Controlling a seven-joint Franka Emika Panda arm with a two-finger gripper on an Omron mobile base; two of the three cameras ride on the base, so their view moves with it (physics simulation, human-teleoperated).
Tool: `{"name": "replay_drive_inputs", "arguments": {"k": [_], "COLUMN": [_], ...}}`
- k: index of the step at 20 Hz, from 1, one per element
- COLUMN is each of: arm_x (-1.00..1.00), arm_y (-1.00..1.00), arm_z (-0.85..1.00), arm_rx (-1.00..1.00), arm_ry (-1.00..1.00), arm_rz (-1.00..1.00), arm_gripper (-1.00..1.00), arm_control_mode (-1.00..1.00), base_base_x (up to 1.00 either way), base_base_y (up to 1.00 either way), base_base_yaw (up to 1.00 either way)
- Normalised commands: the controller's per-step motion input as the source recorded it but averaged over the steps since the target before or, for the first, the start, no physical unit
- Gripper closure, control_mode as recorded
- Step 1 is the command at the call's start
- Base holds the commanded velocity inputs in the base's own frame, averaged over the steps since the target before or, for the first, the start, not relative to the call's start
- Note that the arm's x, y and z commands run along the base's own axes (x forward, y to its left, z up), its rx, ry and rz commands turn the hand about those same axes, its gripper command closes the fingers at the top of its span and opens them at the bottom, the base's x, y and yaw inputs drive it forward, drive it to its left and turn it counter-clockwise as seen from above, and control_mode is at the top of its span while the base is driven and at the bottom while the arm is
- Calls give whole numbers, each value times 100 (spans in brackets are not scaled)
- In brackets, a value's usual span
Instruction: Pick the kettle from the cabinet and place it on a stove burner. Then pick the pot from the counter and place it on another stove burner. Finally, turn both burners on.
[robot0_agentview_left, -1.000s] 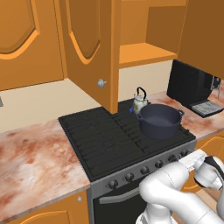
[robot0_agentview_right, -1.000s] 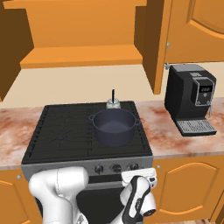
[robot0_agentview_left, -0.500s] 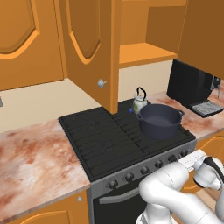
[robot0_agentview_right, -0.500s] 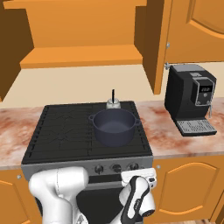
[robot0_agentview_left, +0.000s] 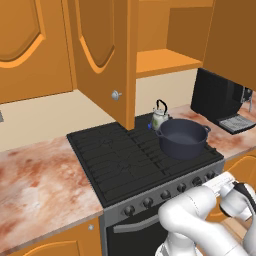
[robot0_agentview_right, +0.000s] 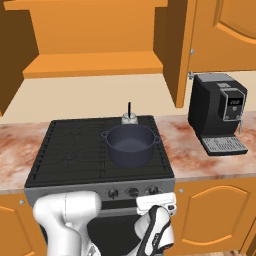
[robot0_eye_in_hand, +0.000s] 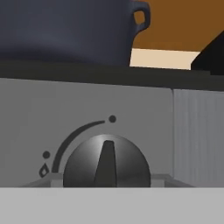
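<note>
The dark navy pot stands on the front right burner of the black cooktop. Right behind it, on the back right burner, stands the small whitish kettle. My gripper is low at the range's front panel, at the right end of the knob row. In the hand view a round dark knob sits straight ahead and very close, its pointer upright, with the pot above it. My fingertips are hidden, so their spacing cannot be read.
The orange cabinet hangs open above the range, its door swung out over the cooktop's back. A black coffee machine stands on the marbled counter to the right.
My hand has edged left and a touch down at the range's front panel. The pot and the kettle have not moved.
</note>
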Motion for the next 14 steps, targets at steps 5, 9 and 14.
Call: {"name": "replay_drive_inputs", "arguments": {"k": [5, 9, 14], "arm_x": [-7, -3, -6], "arm_y": [0, 0, -2], "arm_z": [10, 7, 2], "arm_rx": [-1, -1, -9], "arm_ry": [-8, -5, -2], "arm_rz": [3, 4, 4], "arm_gripper": [100, 100, 100], "arm_control_mode": [-100, -100, -100], "base_base_x": [0, 0, 0], "base_base_y": [0, 0, 0], "base_base_yaw": [0, 0, 0]}}
